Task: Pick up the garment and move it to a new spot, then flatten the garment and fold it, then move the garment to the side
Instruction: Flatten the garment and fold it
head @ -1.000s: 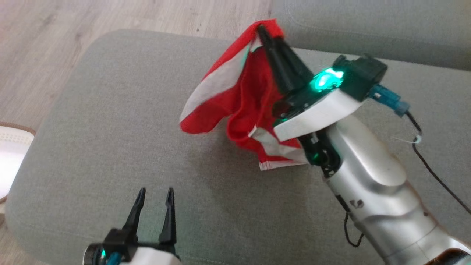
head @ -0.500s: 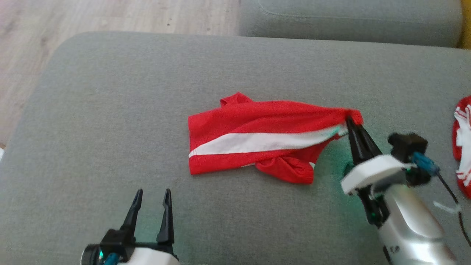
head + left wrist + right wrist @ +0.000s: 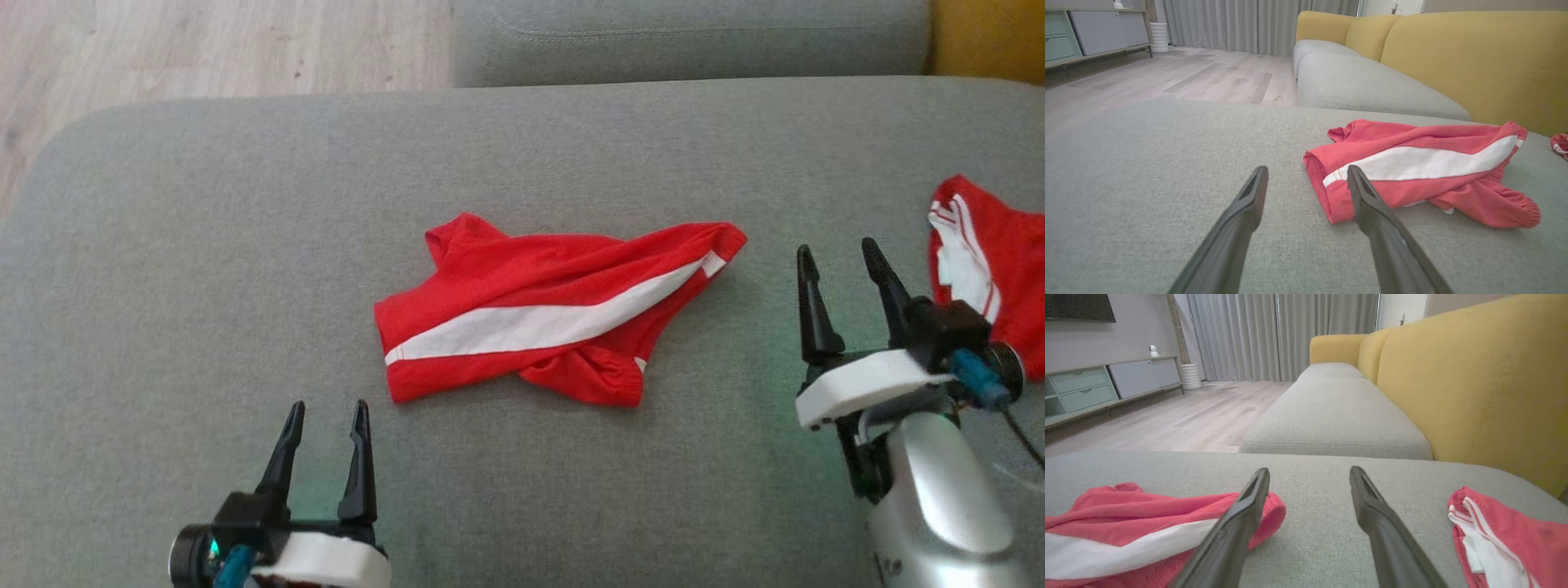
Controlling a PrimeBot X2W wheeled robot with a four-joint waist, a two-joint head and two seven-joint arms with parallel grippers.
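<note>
Garment: red with a white stripe, rumpled, near the middle of the grey sofa cushion.
Left gripper: fingers spread, empty, near the cushion's front edge.
Right gripper: fingers spread, empty, just beside the garment's right tip.
Done: the move to a new spot looks finished.
Left: flattening, folding, moving aside.
Nearby: second red cloth at the right edge.

Left gripper sat at the head view's lower left, fingers parted and pointing up, right gripper at mid right, fingers likewise apart, silver forearm below it.
</note>
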